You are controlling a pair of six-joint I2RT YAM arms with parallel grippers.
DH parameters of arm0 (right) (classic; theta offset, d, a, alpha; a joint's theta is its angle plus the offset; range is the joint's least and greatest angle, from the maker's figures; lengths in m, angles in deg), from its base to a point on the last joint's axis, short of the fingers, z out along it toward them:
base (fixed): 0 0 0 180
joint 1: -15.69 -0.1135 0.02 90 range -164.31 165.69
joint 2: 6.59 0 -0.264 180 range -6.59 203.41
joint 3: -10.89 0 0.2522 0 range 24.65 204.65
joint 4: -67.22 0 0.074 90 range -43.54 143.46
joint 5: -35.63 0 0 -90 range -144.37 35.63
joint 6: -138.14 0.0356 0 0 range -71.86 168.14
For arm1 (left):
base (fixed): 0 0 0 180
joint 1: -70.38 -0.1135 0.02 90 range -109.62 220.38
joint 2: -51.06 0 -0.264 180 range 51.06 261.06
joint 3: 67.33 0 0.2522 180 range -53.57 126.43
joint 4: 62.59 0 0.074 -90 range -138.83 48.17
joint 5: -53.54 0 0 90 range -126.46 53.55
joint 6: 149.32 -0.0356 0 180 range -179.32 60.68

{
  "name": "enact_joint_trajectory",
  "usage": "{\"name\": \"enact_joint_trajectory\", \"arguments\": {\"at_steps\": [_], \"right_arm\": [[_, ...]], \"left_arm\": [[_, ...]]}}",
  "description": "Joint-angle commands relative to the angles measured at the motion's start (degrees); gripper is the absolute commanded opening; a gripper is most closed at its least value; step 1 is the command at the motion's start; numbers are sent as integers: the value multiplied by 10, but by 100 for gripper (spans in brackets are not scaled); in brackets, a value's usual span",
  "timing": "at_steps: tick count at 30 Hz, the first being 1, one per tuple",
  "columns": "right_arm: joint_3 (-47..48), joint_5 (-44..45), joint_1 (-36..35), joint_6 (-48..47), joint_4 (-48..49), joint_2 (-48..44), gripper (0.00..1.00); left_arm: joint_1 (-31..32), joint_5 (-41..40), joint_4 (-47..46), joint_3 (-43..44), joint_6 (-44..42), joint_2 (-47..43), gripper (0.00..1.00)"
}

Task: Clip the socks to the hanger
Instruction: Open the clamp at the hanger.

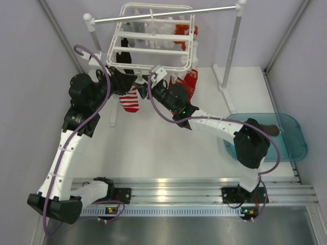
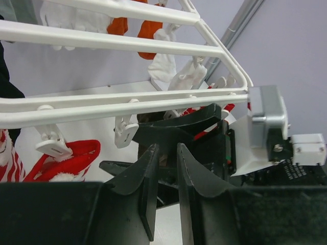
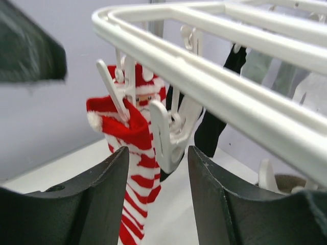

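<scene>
The white hanger (image 1: 153,35) hangs from the rail with several socks clipped to it. Both grippers meet under its near bar. My left gripper (image 1: 134,80) (image 2: 167,153) stands slightly open, with nothing between its fingers. Just beyond them a bit of dark brownish fabric (image 2: 163,157) shows, mostly hidden by the right gripper's black body. My right gripper (image 1: 152,81) (image 3: 158,158) is open, with a dangling white clip (image 3: 171,132) between its fingertips and not pressed. A red patterned sock (image 1: 190,84) hangs at the frame's right corner. A dark sock (image 1: 266,130) lies in the bin.
A red-and-white striped sock (image 1: 130,99) (image 3: 135,168) hangs beside the right gripper. A black sock (image 1: 122,56) (image 3: 209,132), an orange sock (image 1: 181,29) (image 2: 120,25) and white socks hang further back. The teal bin (image 1: 296,132) sits at the right. The grey rail's (image 1: 168,14) posts flank the hanger.
</scene>
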Motion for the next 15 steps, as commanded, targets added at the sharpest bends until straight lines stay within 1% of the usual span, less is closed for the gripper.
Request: {"name": "enact_joint_trajectory", "arguments": {"at_steps": [1,2,4,5,6,8,9,12,15], "right_arm": [[46,-8,5,10,38,-10,49],[49,-10,5,11,43,-9,49],[51,-10,6,9,47,-9,40],[50,-27,6,6,47,-10,35],[47,-41,5,5,43,-12,24],[41,-57,8,3,36,-19,15],[39,-74,7,3,28,-23,7],[34,-107,10,7,5,-33,0],[31,-145,22,27,-9,-41,0]], "left_arm": [[-3,-12,-3,-10,12,-15,26],[-3,-15,-3,-10,14,-16,27],[-3,-12,1,-13,15,-17,28],[-3,-14,1,-14,16,-17,30],[-3,-14,1,-15,15,-17,31],[-3,-13,0,-14,8,-16,32],[-3,-10,0,-13,5,-14,33],[-5,-4,4,-6,-17,-9,35],[-13,17,5,1,-40,-8,38]]}}
